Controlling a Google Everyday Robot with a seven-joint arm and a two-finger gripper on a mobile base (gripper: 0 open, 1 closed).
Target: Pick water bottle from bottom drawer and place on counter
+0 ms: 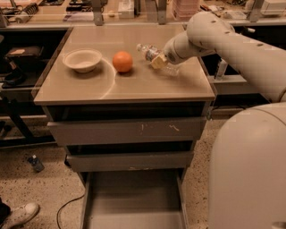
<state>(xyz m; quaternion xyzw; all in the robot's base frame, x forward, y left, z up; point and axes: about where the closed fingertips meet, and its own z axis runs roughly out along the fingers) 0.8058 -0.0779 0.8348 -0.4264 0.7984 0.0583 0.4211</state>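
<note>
The water bottle [149, 52] is a small clear bottle with a white cap. It lies tilted, cap toward the back left, low over the right part of the counter [134, 87], just right of an orange. My gripper [159, 61] reaches in from the right and is shut on the bottle's body. I cannot tell whether the bottle touches the counter top. The bottom drawer [134, 201] stands pulled open below, and its flat grey floor is bare.
An orange [122, 61] and a white bowl [82, 59] sit on the left half of the counter. Two shallower drawers [129, 132] are shut. A cluttered workbench [116, 11] runs behind. My white arm and base [250, 147] fill the right side.
</note>
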